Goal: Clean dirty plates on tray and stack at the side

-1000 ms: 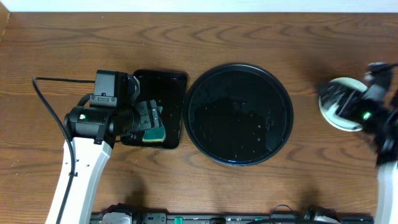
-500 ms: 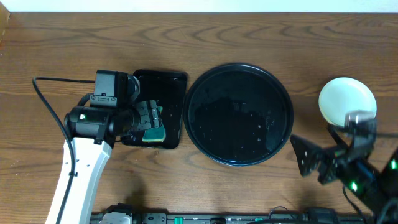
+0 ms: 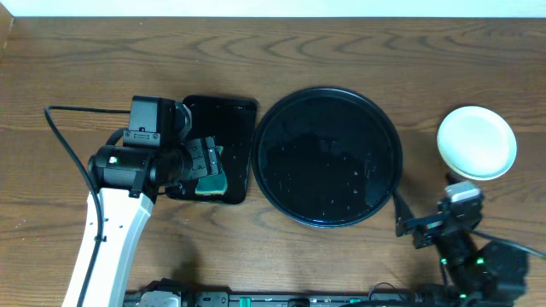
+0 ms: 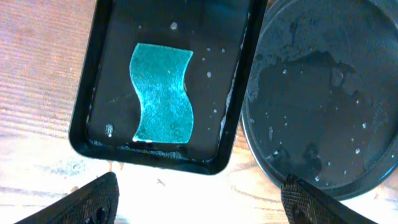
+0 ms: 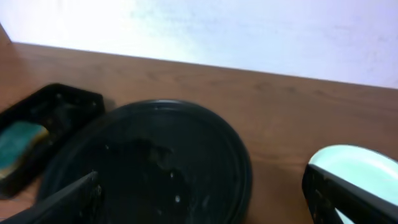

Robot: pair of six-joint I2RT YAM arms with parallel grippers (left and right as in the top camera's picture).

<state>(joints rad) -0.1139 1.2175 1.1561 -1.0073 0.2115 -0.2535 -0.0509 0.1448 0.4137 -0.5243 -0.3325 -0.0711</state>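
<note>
Brown wood-grain table (image 3: 341,51) fills the overhead view. At its middle sits the round black tray (image 3: 328,156), glossy and speckled with water drops. Just left of it, almost touching its rim, lies a smaller rectangular black tray (image 3: 223,115) holding a green sponge (image 3: 211,177) at its near end. The left gripper (image 3: 201,162) hangs over that near-left part of the rectangular tray, and a black cable (image 3: 64,145) trails off the arm to the left. Well to the right of the round tray, apart from it on bare wood, rests a pale round plate (image 3: 476,142); whether others lie beneath it cannot be told from above. The right gripper (image 3: 409,226) sits at the near right, close to the round tray's near-right rim and nearer than the plate.

From the left wrist, the left gripper (image 4: 199,205) has its two dark fingertips (image 4: 93,202) spread wide at the bottom corners, with nothing between them. Beyond them lies the rectangular tray (image 4: 84,106), wet, with the wavy teal sponge (image 4: 163,93) flat inside. The round tray (image 4: 323,93) is on the right, with pooled water on it.

From the right wrist, the right gripper (image 5: 199,199) is likewise spread wide and holding nothing. Ahead is the round tray (image 5: 155,162); far left is the rectangular tray (image 5: 56,102) with the sponge (image 5: 18,146). The pale mint plate (image 5: 360,168) lies on the table to the right.
</note>
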